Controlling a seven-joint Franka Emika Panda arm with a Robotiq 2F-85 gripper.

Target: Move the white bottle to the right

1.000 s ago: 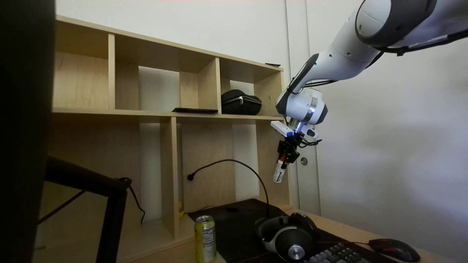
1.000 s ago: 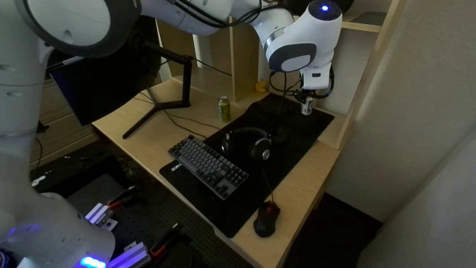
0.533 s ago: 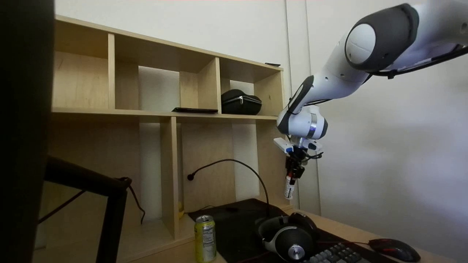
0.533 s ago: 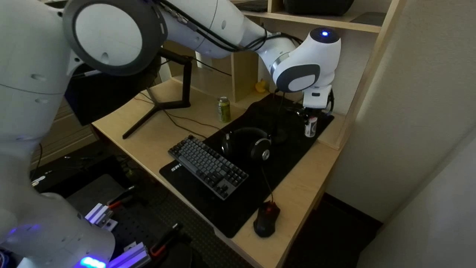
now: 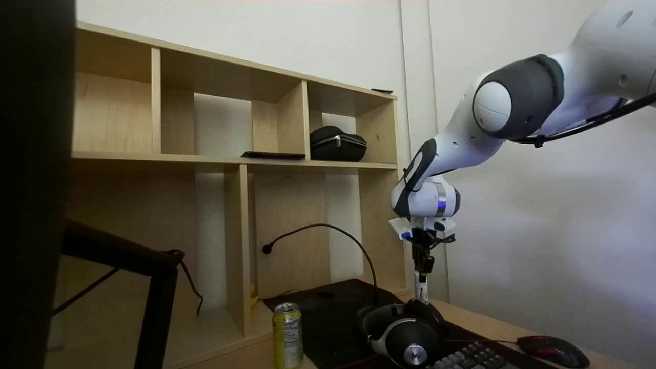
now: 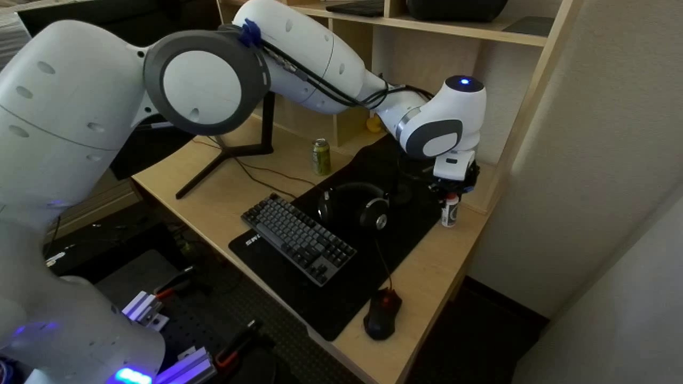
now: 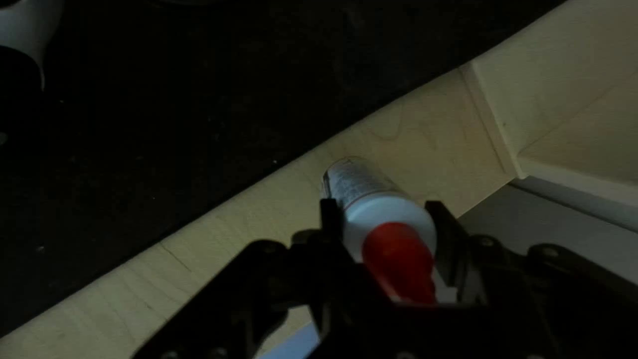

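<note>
Wrist view: claw [image 7: 386, 210] grips cyl. white bottle [image 7: 386, 219] w/ grainy wood [image 7: 418, 144] beneath.

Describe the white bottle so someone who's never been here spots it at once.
Start at the wooden desk, then the black mat on it. Just past the mat's edge, the gripper holds the slim white bottle, roughly upright. Its red top sets it apart from the dark headphones and green-yellow can.
</note>
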